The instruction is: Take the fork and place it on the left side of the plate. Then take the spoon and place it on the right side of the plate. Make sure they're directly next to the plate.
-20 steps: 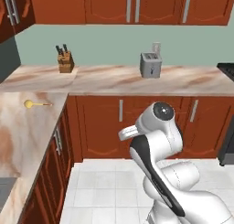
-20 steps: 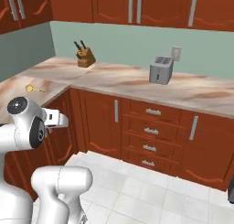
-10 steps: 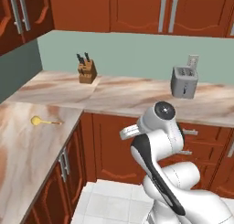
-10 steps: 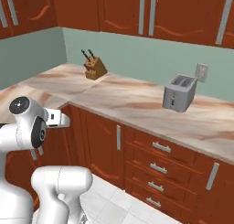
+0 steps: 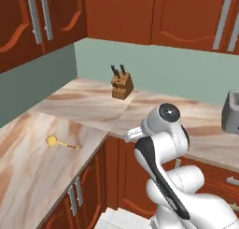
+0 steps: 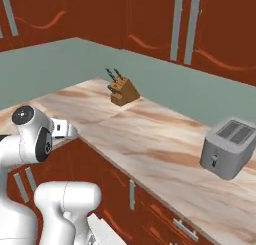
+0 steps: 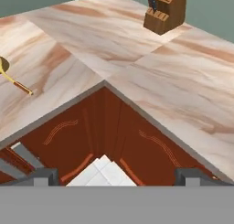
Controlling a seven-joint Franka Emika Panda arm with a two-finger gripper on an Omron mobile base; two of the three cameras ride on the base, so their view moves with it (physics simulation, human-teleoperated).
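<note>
The spoon (image 5: 52,140) lies flat on the left run of the marble counter, its round yellow bowl to the left and its thin golden-brown handle pointing right. In the hand view the spoon (image 7: 13,83) sits at the far left edge, partly cut off. My gripper (image 7: 117,176) is open with nothing between its widely spread fingertips. It hovers off the counter, above the inner corner of the cabinets and well to the right of the spoon. The fork and the plate are out of view.
A wooden knife block (image 5: 121,85) stands near the back wall at the counter's corner. A grey toaster (image 6: 229,146) sits further right on the counter. Red-brown cabinet doors (image 7: 68,141) line the front below the L-shaped counter (image 5: 93,111), and wall cabinets hang above.
The whole picture has shifted: the base has driven closer to the counter corner. The knife block and spoon look larger and nearer. The arm holds the same pose.
</note>
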